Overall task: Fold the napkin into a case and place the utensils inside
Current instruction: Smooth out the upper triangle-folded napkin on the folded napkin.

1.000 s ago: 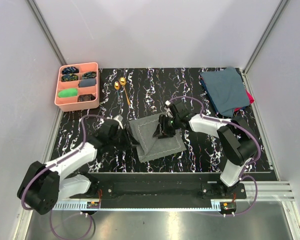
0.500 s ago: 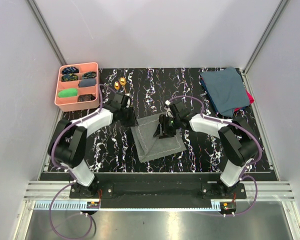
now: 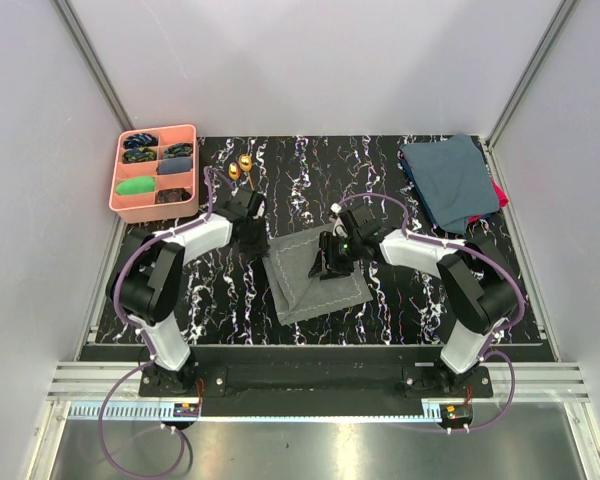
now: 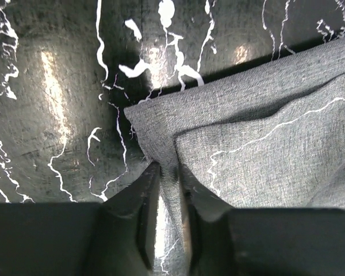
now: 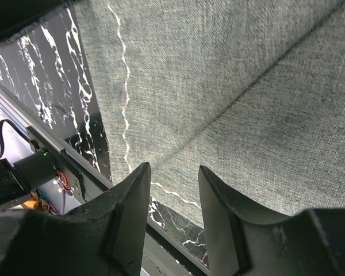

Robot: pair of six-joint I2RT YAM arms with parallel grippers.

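The grey napkin (image 3: 315, 283) lies partly folded at the middle of the table, one layer doubled over with a raised crease. My left gripper (image 3: 254, 231) is at its back left corner. In the left wrist view the napkin (image 4: 259, 132) has its edge between the narrow jaws of the left gripper (image 4: 168, 175). My right gripper (image 3: 330, 264) stands open over the middle of the cloth. In the right wrist view nothing lies between the spread fingers of the right gripper (image 5: 172, 178), and the napkin (image 5: 218, 86) fills much of the view. Two gold utensils (image 3: 240, 168) lie behind the left gripper.
A pink compartment tray (image 3: 193, 168) with small items stands at the back left. Folded dark blue-teal cloths (image 3: 448, 180) lie at the back right, with something red (image 3: 500, 195) under them. The table's front rail (image 5: 52, 167) shows in the right wrist view.
My left arm has swung from the near left of the napkin up to its back left corner, and its jaws have narrowed around the edge. The right arm has hardly moved.
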